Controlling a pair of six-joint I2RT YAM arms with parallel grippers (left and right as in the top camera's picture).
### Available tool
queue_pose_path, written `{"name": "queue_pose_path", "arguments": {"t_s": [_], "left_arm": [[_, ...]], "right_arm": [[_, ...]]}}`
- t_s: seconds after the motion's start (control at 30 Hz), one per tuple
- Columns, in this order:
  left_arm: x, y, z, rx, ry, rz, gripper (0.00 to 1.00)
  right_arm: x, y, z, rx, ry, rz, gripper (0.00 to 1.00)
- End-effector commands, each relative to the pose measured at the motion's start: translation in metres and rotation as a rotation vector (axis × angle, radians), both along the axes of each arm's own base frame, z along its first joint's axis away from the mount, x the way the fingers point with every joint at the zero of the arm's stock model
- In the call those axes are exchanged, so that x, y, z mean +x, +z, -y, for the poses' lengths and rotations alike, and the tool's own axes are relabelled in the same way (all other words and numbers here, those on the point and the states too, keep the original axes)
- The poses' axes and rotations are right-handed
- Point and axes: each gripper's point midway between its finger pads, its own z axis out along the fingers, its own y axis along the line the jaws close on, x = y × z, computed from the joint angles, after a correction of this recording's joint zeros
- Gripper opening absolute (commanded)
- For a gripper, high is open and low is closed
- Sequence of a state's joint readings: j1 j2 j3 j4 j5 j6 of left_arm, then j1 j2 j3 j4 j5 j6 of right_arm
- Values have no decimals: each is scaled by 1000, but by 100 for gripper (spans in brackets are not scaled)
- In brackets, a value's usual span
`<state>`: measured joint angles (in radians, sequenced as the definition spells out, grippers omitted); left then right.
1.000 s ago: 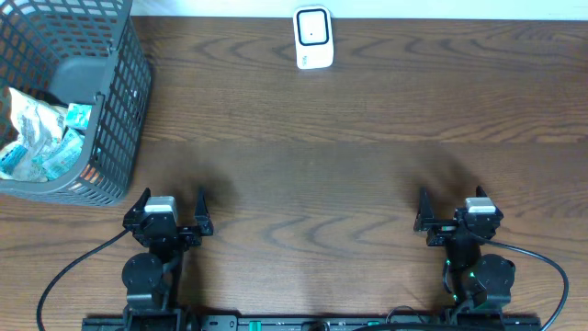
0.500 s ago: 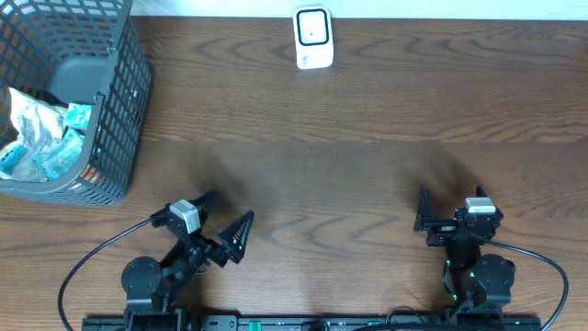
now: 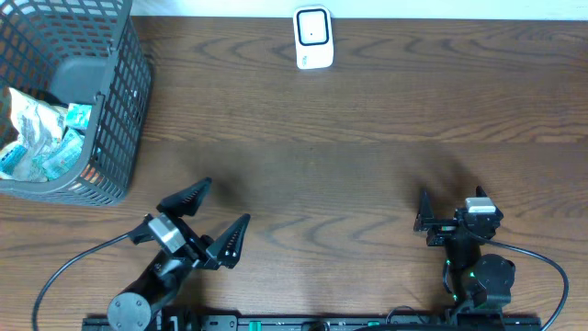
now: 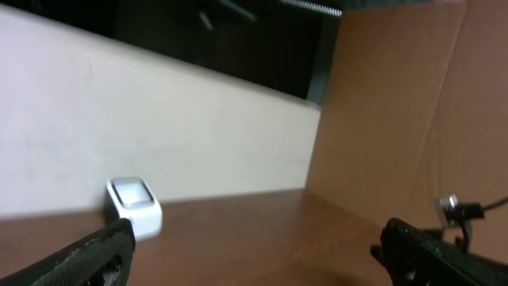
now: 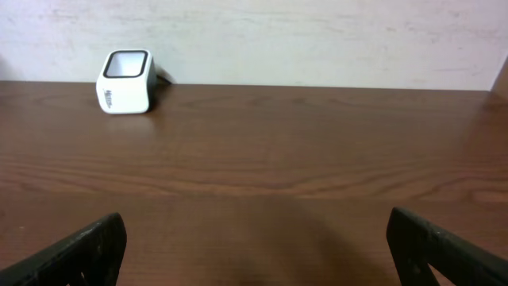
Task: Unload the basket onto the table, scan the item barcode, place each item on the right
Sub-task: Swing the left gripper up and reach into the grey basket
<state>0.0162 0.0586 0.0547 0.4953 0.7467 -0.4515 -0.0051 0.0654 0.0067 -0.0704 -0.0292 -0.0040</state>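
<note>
Wood table (image 3: 367, 110) | scanner (image 3: 313, 38) print unreadable | left hand (image 3: 225, 202), right hand (image 3: 450, 195) both spread wide, empty

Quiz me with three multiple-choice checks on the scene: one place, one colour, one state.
1. The scanner stands: A) by the table's far edge B) by its near edge C) in a gripper.
2. The basket is: A) white B) red C) grey.
3. The left gripper is: A) shut on a packet B) open, empty C) shut on a cable.
Key: A, it sits top centre in the overhead view; C, its mesh is dark grey; B, its jaws stand apart with nothing between.
</note>
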Motion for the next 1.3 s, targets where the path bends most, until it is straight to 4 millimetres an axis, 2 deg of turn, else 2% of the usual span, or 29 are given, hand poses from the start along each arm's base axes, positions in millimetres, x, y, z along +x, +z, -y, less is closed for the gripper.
{"name": "queue_pose_path", "arguments": {"t_s": [0.0, 0.07, 0.23, 0.47, 0.57, 0.63, 0.67, 0.77, 0.83, 0.93, 1.1, 1.17, 1.27], "left_arm": [[-7, 44, -7, 36, 72, 110, 98], [0, 57, -10, 60, 103, 57, 98], [33, 91, -15, 160, 149, -155, 98], [76, 108, -15, 462, 74, -569, 98], [94, 128, -16, 530, 35, -666, 97], [114, 147, -22, 565, 49, -685, 98], [125, 155, -29, 573, 86, -691, 98], [167, 177, -68, 594, 277, -685, 98], [196, 192, -111, 598, 457, -654, 98], [217, 196, -170, 606, 690, -666, 98], [216, 178, -240, 617, 911, -781, 98], [207, 162, -257, 615, 934, -857, 98], [203, 157, -270, 599, 949, -880, 98]], "right_arm": [[0, -2, 1, 10, -7, -6, 99], [0, -2, 1, 10, -7, -6, 99], [0, -2, 1, 10, -7, -6, 99], [0, -2, 1, 10, -7, -6, 99], [0, -2, 1, 10, -7, -6, 99], [0, -2, 1, 10, -7, -6, 99], [0, -2, 1, 10, -7, -6, 99], [0, -2, 1, 10, -7, -6, 99], [0, -2, 1, 10, -7, -6, 99], [0, -2, 1, 10, -7, -6, 99], [0, -2, 1, 10, -7, -6, 99], [0, -2, 1, 10, -7, -6, 99], [0, -2, 1, 10, -7, -6, 99]]}}
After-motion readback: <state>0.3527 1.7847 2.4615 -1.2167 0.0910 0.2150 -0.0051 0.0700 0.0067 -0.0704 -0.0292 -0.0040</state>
